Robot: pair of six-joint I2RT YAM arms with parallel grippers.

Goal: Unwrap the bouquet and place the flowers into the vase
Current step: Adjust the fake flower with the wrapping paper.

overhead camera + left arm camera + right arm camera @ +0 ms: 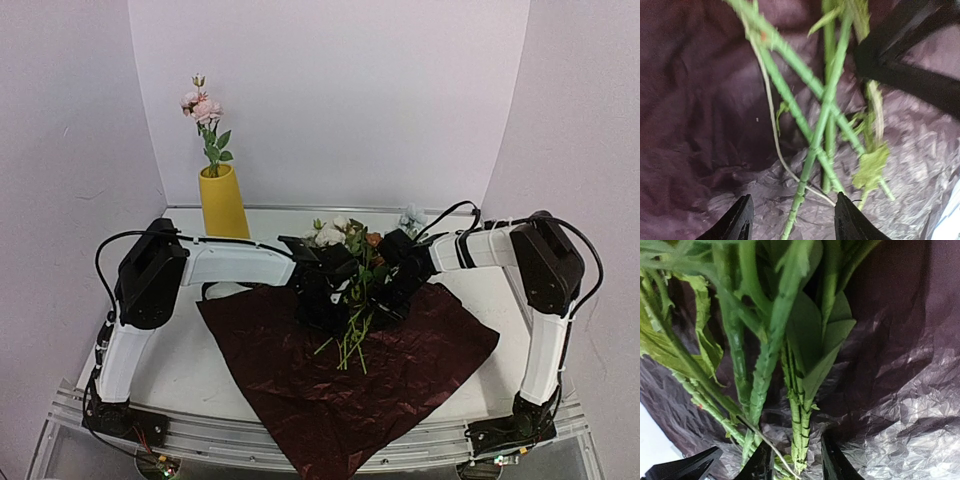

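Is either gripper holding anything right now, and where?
Left gripper: open, nothing held. Right gripper straddles flower stems near their cut ends; grip cannot be told.

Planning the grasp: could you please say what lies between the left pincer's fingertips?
A green flower stem over the dark red paper, per the left wrist view.

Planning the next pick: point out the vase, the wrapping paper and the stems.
vase (pixel 223 205): top view, yellow body.
wrapping paper (pixel 300 390): top view, bare near part.
stems (pixel 812 150): left wrist view, middle of one stalk.
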